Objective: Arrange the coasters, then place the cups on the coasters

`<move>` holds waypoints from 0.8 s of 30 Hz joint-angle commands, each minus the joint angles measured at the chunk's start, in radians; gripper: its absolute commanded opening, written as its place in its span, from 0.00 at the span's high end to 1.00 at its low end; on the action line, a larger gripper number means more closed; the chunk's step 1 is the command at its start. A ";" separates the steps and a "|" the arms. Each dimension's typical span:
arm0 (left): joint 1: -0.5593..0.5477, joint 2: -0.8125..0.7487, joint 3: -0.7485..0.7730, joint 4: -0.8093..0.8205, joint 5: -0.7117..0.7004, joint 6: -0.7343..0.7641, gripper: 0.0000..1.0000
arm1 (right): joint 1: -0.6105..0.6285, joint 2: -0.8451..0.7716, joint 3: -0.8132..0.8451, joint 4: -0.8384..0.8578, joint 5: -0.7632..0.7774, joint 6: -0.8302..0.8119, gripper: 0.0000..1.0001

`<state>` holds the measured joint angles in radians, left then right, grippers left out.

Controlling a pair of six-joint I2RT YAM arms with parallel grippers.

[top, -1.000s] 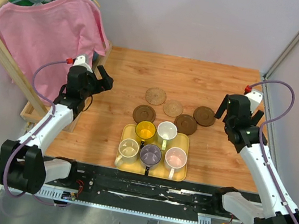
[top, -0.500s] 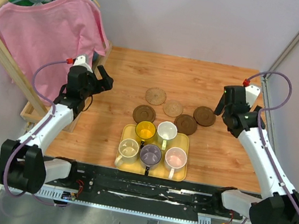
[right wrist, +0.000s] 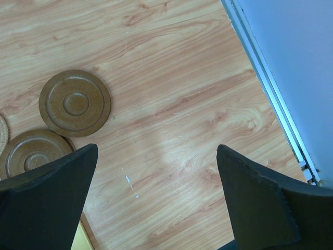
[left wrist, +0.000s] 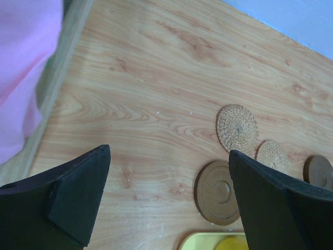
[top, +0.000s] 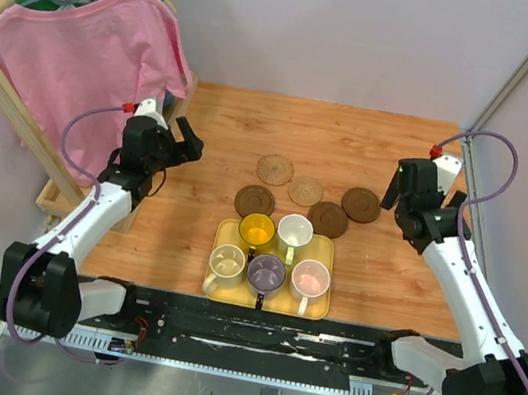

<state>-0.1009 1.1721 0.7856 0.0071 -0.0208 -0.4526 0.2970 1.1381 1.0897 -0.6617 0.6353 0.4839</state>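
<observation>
Five coasters lie loose behind the tray: two tan woven ones [top: 275, 169] [top: 306, 190] and three dark brown ones [top: 254, 200] [top: 327, 218] [top: 361, 205]. The cups stand on the yellow tray [top: 323, 252]: yellow [top: 258, 229], white [top: 295, 231], cream [top: 226, 264], purple-grey [top: 266, 273] and pink [top: 310, 280]. My left gripper [top: 184, 142] [left wrist: 169, 156] hovers open over bare wood, left of a brown coaster [left wrist: 217, 191] and a tan coaster [left wrist: 237, 127]. Right of the coasters, my right gripper [top: 394, 189] [right wrist: 156, 151] hangs open and empty; a brown coaster [right wrist: 75, 103] lies to its left.
A pink shirt [top: 85, 56] hangs from a wooden rack [top: 15, 110] along the table's left edge. A metal rail [right wrist: 270, 94] and the grey wall bound the table on the right. The tray's corner [left wrist: 208, 242] shows below the left gripper.
The right arm has barely moved its gripper. The left gripper has shifted slightly right. Coasters and cups have not moved.
</observation>
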 commanded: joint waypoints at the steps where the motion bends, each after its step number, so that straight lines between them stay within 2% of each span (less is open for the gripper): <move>1: -0.047 0.047 0.046 0.050 0.044 0.040 0.00 | 0.011 -0.050 -0.061 0.094 -0.073 -0.109 0.02; 4: -0.089 0.116 0.077 0.054 0.073 0.062 0.00 | 0.011 -0.069 -0.106 0.184 -0.142 -0.144 0.02; 7: -0.105 0.196 0.108 0.061 0.130 0.059 0.00 | 0.011 -0.035 -0.100 0.193 -0.164 -0.147 0.01; 9: -0.108 0.247 0.122 0.070 0.157 0.045 0.00 | 0.012 0.007 -0.085 0.186 -0.196 -0.152 0.15; 11: -0.109 0.290 0.138 0.072 0.184 0.040 0.00 | 0.012 0.060 -0.074 0.187 -0.259 -0.156 0.39; 14: -0.112 0.331 0.144 0.088 0.218 0.034 0.00 | 0.011 0.129 -0.061 0.193 -0.345 -0.156 0.66; 18: -0.114 0.354 0.137 0.093 0.248 0.027 0.00 | 0.011 0.209 -0.049 0.215 -0.469 -0.152 0.93; 19: -0.114 0.362 0.139 0.087 0.264 0.025 0.00 | 0.012 0.226 -0.046 0.223 -0.502 -0.152 0.98; 24: -0.138 0.405 0.126 0.105 0.360 0.041 0.00 | 0.012 0.305 -0.051 0.281 -0.625 -0.147 0.99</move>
<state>-0.2131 1.5414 0.8978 0.0685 0.2390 -0.4271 0.2974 1.4010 1.0061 -0.4400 0.1497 0.3347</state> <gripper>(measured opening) 0.994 0.012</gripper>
